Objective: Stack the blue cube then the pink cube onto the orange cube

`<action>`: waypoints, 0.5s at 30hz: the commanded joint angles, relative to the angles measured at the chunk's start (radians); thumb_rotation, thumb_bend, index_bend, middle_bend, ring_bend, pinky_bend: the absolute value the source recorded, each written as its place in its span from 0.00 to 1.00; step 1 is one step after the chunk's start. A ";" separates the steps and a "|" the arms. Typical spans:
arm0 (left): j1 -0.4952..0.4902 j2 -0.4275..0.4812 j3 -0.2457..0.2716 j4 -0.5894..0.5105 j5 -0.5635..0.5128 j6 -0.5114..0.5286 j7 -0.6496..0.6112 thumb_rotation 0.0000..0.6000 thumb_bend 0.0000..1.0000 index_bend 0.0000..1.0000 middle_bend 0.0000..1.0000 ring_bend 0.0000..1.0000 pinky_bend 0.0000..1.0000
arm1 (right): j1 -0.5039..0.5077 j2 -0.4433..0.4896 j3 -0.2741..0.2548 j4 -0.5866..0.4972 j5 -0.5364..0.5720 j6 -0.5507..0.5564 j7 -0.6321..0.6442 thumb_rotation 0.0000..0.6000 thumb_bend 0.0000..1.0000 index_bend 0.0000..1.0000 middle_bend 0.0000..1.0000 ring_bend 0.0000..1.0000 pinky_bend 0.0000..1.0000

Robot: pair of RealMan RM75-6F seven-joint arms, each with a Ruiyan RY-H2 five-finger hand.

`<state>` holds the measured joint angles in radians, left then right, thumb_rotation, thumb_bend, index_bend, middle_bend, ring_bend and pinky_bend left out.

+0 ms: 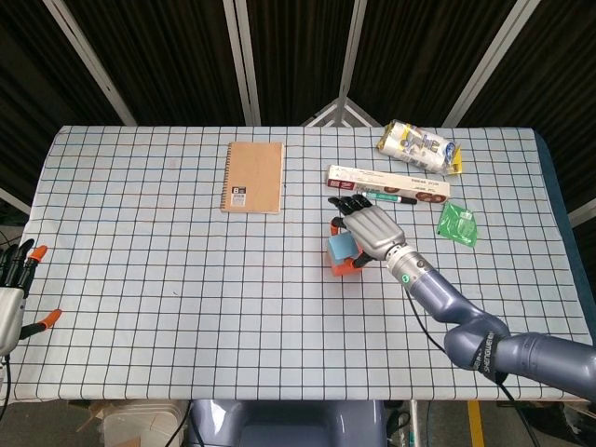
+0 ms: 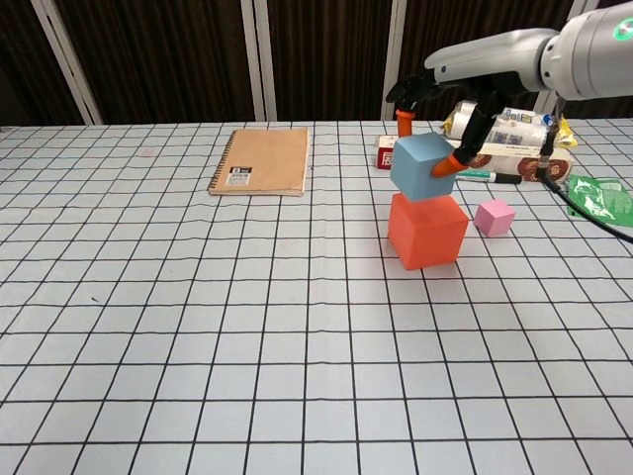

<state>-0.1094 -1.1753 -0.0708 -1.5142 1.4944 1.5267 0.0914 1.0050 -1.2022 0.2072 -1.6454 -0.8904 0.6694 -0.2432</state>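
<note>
1. We take the orange cube as our landmark; it stands on the checked table.
2. Our right hand is clamped on the blue cube, which sits tilted directly above the orange cube, its lower edge at or just over the top face; we cannot tell whether they touch.
3. In the head view that hand leaves most of the blue cube in view.
4. The pink cube rests on the table just right of the orange cube, apart from it.
5. Behind the orange cube lies a red-and-white box; a notebook lies well to its left.
6. Our left hand sits at the table's edge, far left of the orange cube, fingers apart, holding nothing.
</note>
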 commanded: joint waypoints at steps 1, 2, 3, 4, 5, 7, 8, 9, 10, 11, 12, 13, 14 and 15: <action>0.001 0.001 0.000 -0.001 -0.002 0.000 0.000 1.00 0.11 0.05 0.00 0.00 0.00 | 0.009 -0.020 -0.003 0.010 0.015 0.014 -0.007 1.00 0.52 0.52 0.00 0.00 0.00; 0.002 0.001 0.000 -0.001 -0.002 0.000 0.001 1.00 0.11 0.05 0.00 0.00 0.00 | 0.013 -0.027 -0.002 0.015 0.022 0.019 -0.010 1.00 0.52 0.52 0.00 0.00 0.00; 0.002 0.002 0.001 -0.003 -0.004 -0.002 0.001 1.00 0.11 0.05 0.00 0.00 0.00 | 0.016 -0.034 -0.002 0.019 0.029 0.023 -0.012 1.00 0.52 0.52 0.00 0.00 0.00; 0.002 0.003 0.001 -0.004 -0.005 -0.003 0.001 1.00 0.11 0.05 0.00 0.00 0.00 | 0.019 -0.040 -0.001 0.023 0.037 0.027 -0.013 1.00 0.52 0.52 0.00 0.00 0.00; 0.002 0.004 0.001 -0.005 -0.006 -0.005 0.001 1.00 0.11 0.05 0.00 0.00 0.00 | 0.023 -0.045 -0.001 0.028 0.043 0.030 -0.016 1.00 0.52 0.52 0.00 0.00 0.00; 0.001 0.005 0.000 -0.006 -0.008 -0.007 0.001 1.00 0.11 0.05 0.00 0.00 0.00 | 0.030 -0.055 -0.004 0.038 0.052 0.037 -0.026 1.00 0.52 0.53 0.00 0.00 0.00; 0.001 0.006 0.000 -0.006 -0.008 -0.008 0.001 1.00 0.11 0.05 0.00 0.00 0.00 | 0.032 -0.059 -0.005 0.042 0.056 0.039 -0.030 1.00 0.52 0.53 0.00 0.00 0.00; 0.001 0.006 0.000 -0.006 -0.009 -0.009 0.000 1.00 0.11 0.05 0.00 0.00 0.00 | 0.035 -0.062 -0.006 0.045 0.060 0.041 -0.032 1.00 0.52 0.53 0.00 0.00 0.00; 0.001 0.007 0.000 -0.007 -0.009 -0.010 0.000 1.00 0.11 0.05 0.00 0.00 0.00 | 0.037 -0.067 -0.008 0.050 0.063 0.041 -0.034 1.00 0.52 0.53 0.00 0.00 0.00; 0.001 0.007 0.000 -0.007 -0.010 -0.010 0.000 1.00 0.11 0.05 0.00 0.00 0.00 | 0.039 -0.070 -0.010 0.054 0.065 0.040 -0.036 1.00 0.52 0.53 0.00 0.00 0.00; 0.001 0.008 0.000 -0.007 -0.012 -0.011 0.000 1.00 0.11 0.05 0.00 0.00 0.00 | 0.041 -0.073 -0.013 0.059 0.067 0.039 -0.037 1.00 0.52 0.53 0.00 0.00 0.00; 0.001 0.008 0.000 -0.008 -0.012 -0.012 0.000 1.00 0.11 0.05 0.00 0.00 0.00 | 0.042 -0.076 -0.016 0.064 0.068 0.037 -0.038 1.00 0.52 0.53 0.00 0.00 0.00; 0.002 0.009 0.000 -0.009 -0.013 -0.012 0.000 1.00 0.11 0.05 0.00 0.00 0.00 | 0.043 -0.078 -0.019 0.069 0.069 0.036 -0.040 1.00 0.52 0.53 0.00 0.00 0.00; 0.002 0.009 0.000 -0.010 -0.014 -0.012 0.001 1.00 0.11 0.05 0.00 0.00 0.00 | 0.043 -0.080 -0.022 0.073 0.071 0.035 -0.041 1.00 0.52 0.53 0.00 0.00 0.00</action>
<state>-0.1076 -1.1661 -0.0707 -1.5239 1.4808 1.5144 0.0920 1.0471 -1.2802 0.1873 -1.5751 -0.8211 0.7060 -0.2826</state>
